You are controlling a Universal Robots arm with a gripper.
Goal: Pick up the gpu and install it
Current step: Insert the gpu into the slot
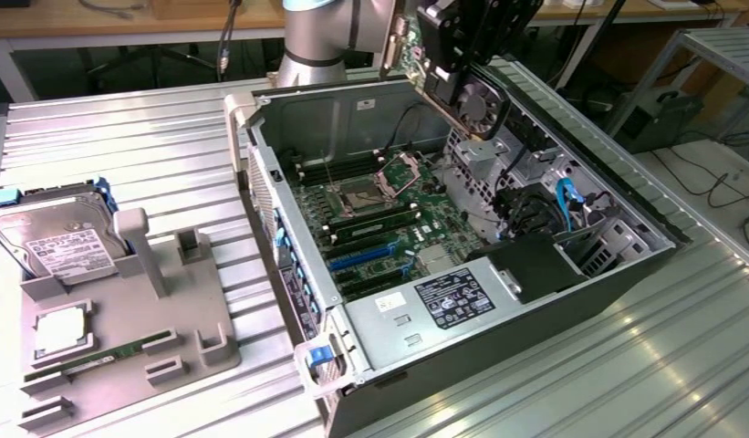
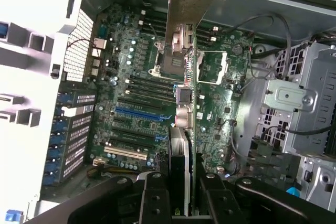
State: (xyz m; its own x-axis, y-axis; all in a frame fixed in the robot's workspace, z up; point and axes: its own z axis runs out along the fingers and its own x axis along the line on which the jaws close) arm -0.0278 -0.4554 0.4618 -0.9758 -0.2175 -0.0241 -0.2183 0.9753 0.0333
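Closest to the wrist, your gripper [image 2: 181, 195] is clamped on the gpu [image 2: 182, 150], which shows edge-on. Its silver bracket [image 2: 190, 9] reaches out over the motherboard [image 2: 136, 87] beyond. Treat the card as light and stiff but fragile (bare circuitry, a fan). Pinching the board across its thickness, clear of the fan, looks right. The exterior view adds the fan face [image 1: 478, 100] and shows the card hanging above the open computer case [image 1: 338, 119].
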